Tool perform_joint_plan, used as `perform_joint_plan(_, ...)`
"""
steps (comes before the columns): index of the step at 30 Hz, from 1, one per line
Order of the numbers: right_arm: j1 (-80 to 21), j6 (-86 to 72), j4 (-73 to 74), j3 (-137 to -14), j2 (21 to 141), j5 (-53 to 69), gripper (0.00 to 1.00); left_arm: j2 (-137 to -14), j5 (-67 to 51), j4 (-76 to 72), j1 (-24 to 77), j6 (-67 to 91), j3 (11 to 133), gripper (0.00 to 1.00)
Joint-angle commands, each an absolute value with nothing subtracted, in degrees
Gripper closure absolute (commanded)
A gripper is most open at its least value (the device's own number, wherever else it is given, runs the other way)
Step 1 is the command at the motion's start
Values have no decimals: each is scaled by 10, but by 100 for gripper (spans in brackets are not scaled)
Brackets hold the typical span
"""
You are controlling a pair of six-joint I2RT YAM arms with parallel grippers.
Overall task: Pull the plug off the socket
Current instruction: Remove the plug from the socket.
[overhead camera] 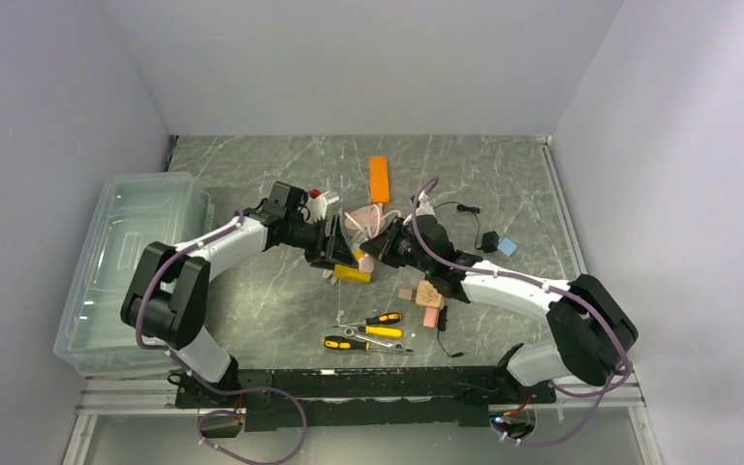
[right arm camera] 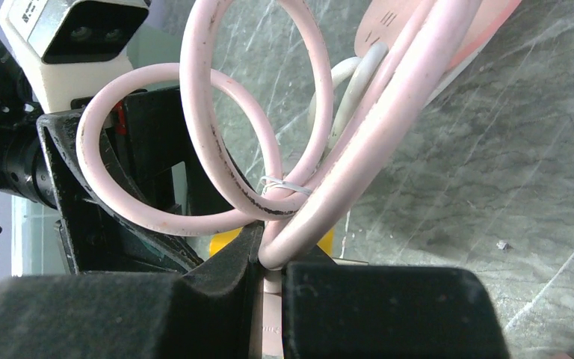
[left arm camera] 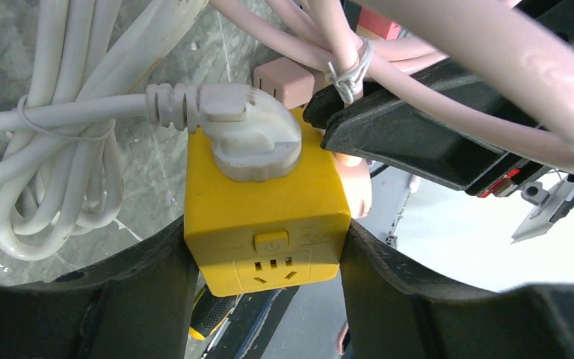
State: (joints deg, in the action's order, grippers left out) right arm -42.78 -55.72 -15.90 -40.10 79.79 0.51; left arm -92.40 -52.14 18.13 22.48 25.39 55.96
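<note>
In left gripper [left arm camera: 267, 250], yellow socket [left arm camera: 261, 198], pink plug [right arm camera: 264, 329] pinched by right gripper [right arm camera: 267, 288]

White-black arms [overhead camera: 223, 244], purple cables [overhead camera: 302, 421]

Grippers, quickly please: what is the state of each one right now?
Left gripper: closed on the yellow cube-shaped plastic socket.
Right gripper: closed on the pale pink plastic plug.

Both arms reach toward the tabletop's [overhead camera: 262, 305] middle. The left gripper [overhead camera: 341, 257] clamps wide; the right gripper [overhead camera: 376, 244] pinches (jaws almost touching).
</note>
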Motion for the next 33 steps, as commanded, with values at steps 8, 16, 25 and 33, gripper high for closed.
perform_joint_plan(8, -424, -549, -163, -420, 754, -24, 100, -922, -529, 183, 204, 246, 572, 100)
perform_joint_plan(16, -405, -554, -119, -450, 797, -7, 100, -900, -567, 185, 210, 207, 584, 100)
perform_joint_plan(25, -390, -547, -109, -486, 825, 20, 100, -892, -533, 247, 214, 158, 609, 100)
perform_joint_plan(33, -397, -543, -133, -463, 801, 16, 100, -903, -537, 210, 165, 219, 588, 100)
